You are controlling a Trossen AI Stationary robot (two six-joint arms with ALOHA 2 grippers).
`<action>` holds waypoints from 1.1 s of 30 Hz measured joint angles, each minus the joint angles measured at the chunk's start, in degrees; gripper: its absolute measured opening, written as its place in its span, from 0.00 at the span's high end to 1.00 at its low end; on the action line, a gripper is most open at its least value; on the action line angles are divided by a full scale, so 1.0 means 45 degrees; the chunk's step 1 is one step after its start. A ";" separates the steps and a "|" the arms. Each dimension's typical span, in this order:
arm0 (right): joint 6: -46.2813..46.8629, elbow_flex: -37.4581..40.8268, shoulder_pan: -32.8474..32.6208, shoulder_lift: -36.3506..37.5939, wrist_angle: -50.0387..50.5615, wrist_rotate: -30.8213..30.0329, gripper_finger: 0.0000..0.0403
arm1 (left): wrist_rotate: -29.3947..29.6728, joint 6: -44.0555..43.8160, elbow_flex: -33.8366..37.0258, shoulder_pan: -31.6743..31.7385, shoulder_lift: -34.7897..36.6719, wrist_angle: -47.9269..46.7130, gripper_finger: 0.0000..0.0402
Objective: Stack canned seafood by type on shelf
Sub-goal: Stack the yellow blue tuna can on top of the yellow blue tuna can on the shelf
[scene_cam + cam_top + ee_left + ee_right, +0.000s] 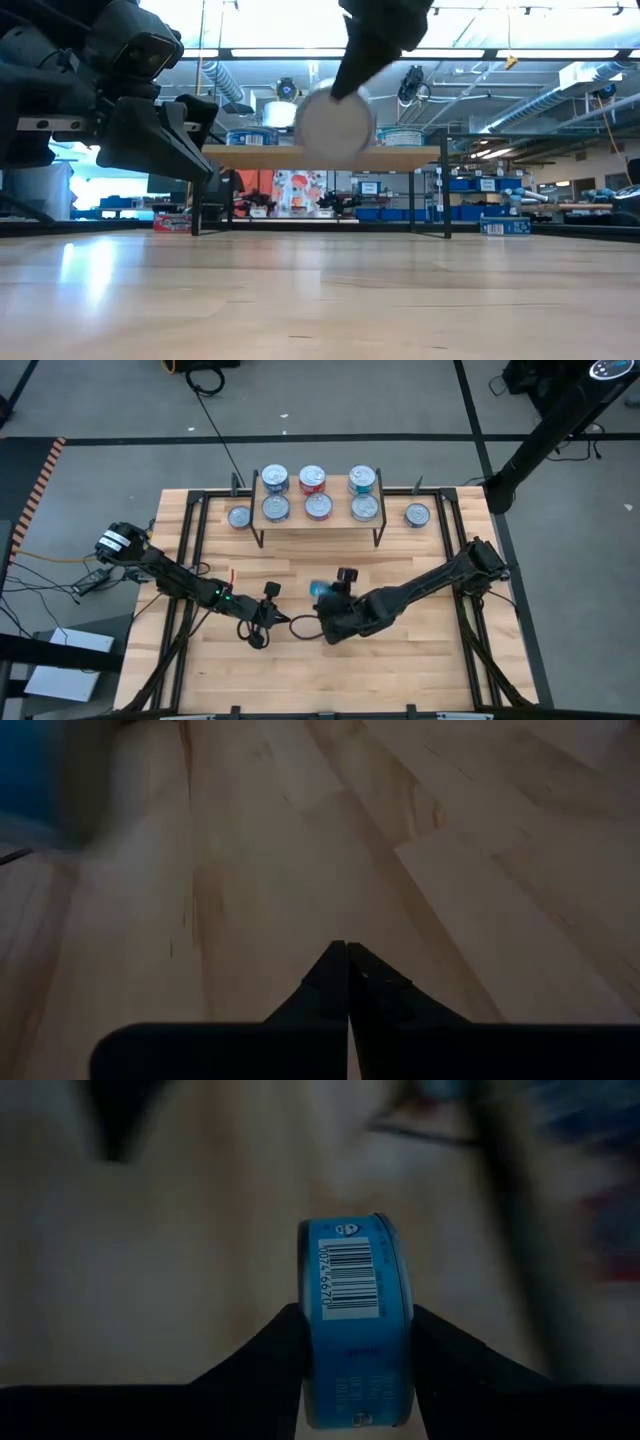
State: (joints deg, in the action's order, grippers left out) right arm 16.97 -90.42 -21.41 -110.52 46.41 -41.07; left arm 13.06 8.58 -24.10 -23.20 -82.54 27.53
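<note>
My right gripper hangs over the middle of the table, shut on a blue-labelled can that is up in the air. Behind it stands the shelf with several cans on its plank: blue, red and teal ones. Two more cans stand on the table beside the shelf, one to its left and one to its right. My left gripper is shut on nothing, low over the table's left half. My right gripper pinches the blue can by its two flat ends between its two fingers. The fingers come slanting down from the table's right. The can stands on edge with its barcode label toward the wrist, lifted clear of the table.
A black metal frame runs along the table's left and right sides. Bare wooden tabletop lies between the arms and the near edge. The shelf's thin black legs stand at the far side.
</note>
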 joint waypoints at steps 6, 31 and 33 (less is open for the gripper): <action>-0.1277 -0.1827 0.0135 0.0000 0.3752 -0.4375 0.62 | 0.0005 0.0010 0.0000 0.0000 0.0000 0.0000 0.99; -0.0026 -0.0007 0.4084 0.0010 0.7936 -0.7281 0.61 | 0.0034 0.0231 0.0000 0.0000 0.0000 -0.0058 0.99; 0.0096 0.0118 0.4166 0.0010 0.7916 -0.7088 0.61 | 0.0040 0.0233 0.0000 0.0000 0.0000 -0.0058 0.99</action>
State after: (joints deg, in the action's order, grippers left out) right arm 17.40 -89.89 -2.66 -110.48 82.03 -72.97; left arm 13.24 9.63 -24.10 -23.20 -82.54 27.27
